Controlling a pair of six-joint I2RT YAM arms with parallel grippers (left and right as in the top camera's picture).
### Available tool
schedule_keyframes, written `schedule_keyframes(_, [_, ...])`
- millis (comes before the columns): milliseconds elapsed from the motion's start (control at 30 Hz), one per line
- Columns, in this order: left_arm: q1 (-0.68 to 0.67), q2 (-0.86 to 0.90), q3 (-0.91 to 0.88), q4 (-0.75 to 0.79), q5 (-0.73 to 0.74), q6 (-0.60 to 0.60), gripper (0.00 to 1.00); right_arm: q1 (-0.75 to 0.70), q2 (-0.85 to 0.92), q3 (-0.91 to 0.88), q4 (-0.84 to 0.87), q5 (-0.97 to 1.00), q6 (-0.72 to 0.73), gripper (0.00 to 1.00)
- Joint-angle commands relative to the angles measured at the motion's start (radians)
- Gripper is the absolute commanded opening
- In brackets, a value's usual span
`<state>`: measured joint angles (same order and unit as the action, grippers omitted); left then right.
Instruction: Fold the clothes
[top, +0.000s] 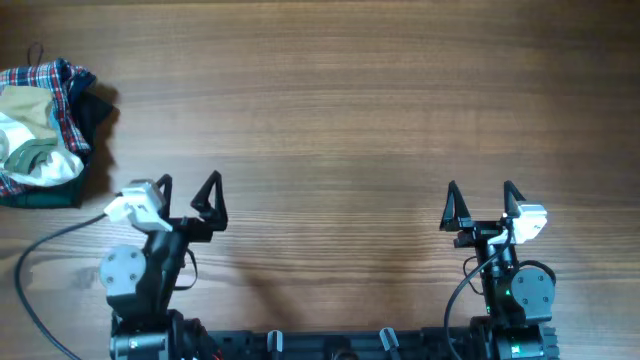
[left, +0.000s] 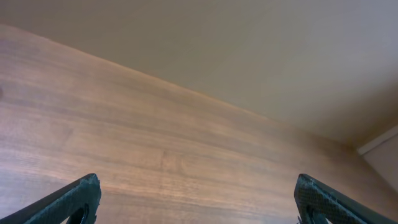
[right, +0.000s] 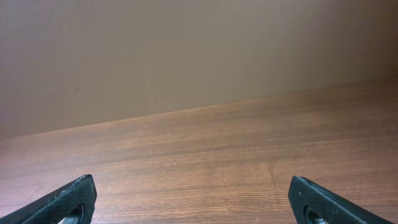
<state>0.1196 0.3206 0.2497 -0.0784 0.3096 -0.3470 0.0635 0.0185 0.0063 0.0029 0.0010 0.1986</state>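
Far out at ten o'clock in the overhead view, the clothes (top: 28, 140) sit crumpled on top of a pile: soft cream fabric, tan patches, an olive-green trim curling through it. The heap runs roughly twelve to six, bunched too much to tell which way it points, and the frame's left edge cuts it. A red-and-blue plaid garment (top: 62, 82) wraps around it at twelve and one, and a dark green folded cloth (top: 45, 195) lies beneath at six. Moving across to between eight and nine o'clock, the left gripper (top: 188, 183) is spread wide, black pointed fingers aimed at twelve, nothing between them. Between three and four o'clock the right gripper (top: 481, 189) is just as wide and bare. The table (top: 330, 100) is warm brown wood grain; both wrist views show a plain beige wall behind it.
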Motion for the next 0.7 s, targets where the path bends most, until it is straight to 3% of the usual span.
schedule_keyframes(0, [-0.004, -0.071, -0.075, 0.037, -0.032, 0.002, 1.0, -0.005, -0.002, -0.001, 0.003, -0.008, 0.014, 1.0])
schedule_keyframes(200, [-0.004, -0.163, -0.162, 0.137, -0.077, 0.002, 1.0, -0.005, -0.002, -0.001, 0.003, -0.008, 0.013, 1.0])
schedule_keyframes(667, [-0.005, -0.319, -0.244, 0.15, -0.122, 0.002, 1.0, -0.005, -0.002, -0.001, 0.003, -0.008, 0.014, 0.99])
